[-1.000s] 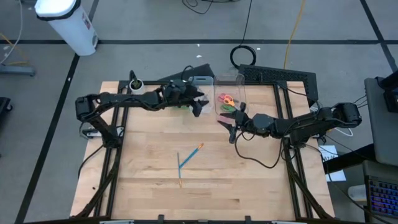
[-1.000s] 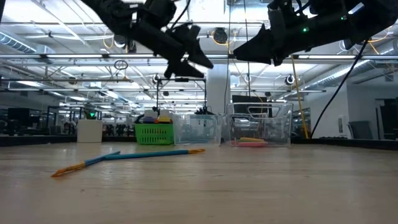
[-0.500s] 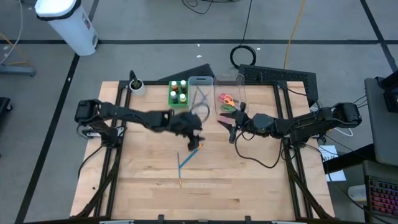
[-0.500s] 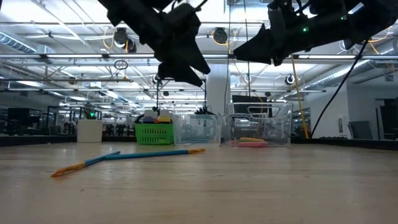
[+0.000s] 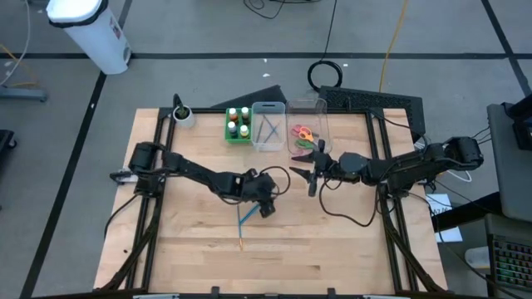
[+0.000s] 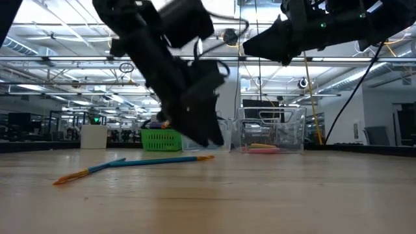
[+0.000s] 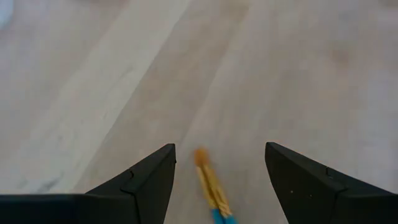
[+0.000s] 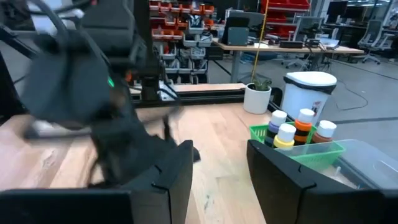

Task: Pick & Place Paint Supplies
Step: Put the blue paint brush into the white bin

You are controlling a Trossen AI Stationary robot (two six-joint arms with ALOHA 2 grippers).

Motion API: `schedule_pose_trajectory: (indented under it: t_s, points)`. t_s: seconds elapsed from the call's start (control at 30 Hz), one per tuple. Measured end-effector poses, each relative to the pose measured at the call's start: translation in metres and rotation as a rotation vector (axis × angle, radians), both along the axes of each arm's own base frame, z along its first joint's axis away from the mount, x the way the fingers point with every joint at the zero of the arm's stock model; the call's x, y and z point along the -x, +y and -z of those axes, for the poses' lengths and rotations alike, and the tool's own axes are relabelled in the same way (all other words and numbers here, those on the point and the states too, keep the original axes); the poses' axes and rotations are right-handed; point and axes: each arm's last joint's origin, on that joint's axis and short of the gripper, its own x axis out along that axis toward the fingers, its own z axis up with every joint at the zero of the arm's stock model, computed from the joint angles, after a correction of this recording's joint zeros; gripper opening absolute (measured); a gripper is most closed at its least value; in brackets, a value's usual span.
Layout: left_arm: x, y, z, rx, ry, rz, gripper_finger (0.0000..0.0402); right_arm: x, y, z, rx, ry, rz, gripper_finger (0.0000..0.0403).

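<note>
The left gripper is held part open and empty just above the orange tip of a blue-handled brush; a second brush lies touching it on the wooden table — both still to be stowed; scissors and paint bottles already sit in their containers; the right gripper waits beside the bins, part open, empty.
</note>
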Motion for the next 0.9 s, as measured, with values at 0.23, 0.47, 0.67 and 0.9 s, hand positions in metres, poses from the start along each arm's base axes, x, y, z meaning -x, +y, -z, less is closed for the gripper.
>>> schedule_pose_trajectory:
  t_s: [0.23,0.47,0.67,0.9]
  points:
    - [0.000,0.007,0.026,0.038,0.090,-0.095,0.0255,0.000,0.001,-0.001,0.000,-0.007,-0.005,0.0141]
    - [0.002,0.007,0.030,0.070,0.125,-0.097,0.0196,0.000,0.001,-0.001,0.000,-0.007,-0.004,0.0141]
    - [0.003,0.008,0.032,0.068,0.132,-0.099,0.0069,0.000,0.001,0.000,-0.005,-0.007,-0.004,0.0141]
    - [-0.004,0.014,0.028,0.062,0.065,-0.059,0.0007,0.000,0.001,0.000,-0.007,-0.007,-0.004,0.0141]
